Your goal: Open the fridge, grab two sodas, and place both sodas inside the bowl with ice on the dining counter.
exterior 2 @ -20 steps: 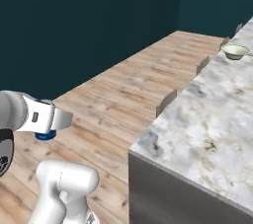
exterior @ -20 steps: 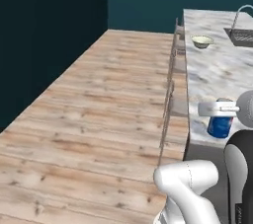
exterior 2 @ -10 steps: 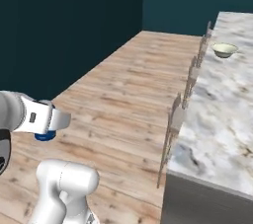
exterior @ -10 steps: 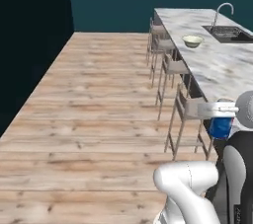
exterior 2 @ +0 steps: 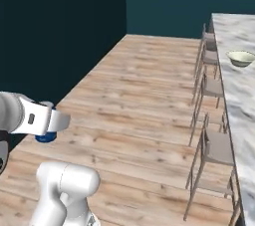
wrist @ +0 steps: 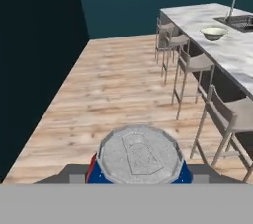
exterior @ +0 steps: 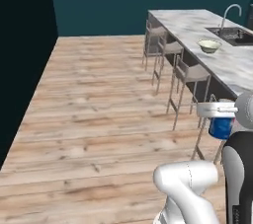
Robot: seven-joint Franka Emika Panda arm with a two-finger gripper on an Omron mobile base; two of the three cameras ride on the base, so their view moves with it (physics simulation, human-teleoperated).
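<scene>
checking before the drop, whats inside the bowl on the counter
The bowl sits on the dining counter near the sink. Its near wall hides the inside from this low angle, so ice or a can cannot be confirmed. The end effector holds the blue soda.

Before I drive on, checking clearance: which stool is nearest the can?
The near-end stool, right behind the blue can; the other stools stand farther along the counter.

left base: behind my arm, leftward, facing the dining counter (exterior: pixel 197 28) | right base: behind, rightward, same bowl (exterior 2: pixel 241 58) and stools (exterior 2: pixel 211 88) | hand: close over my blue soda (wrist: pixel 139 156), facing that counter
</scene>
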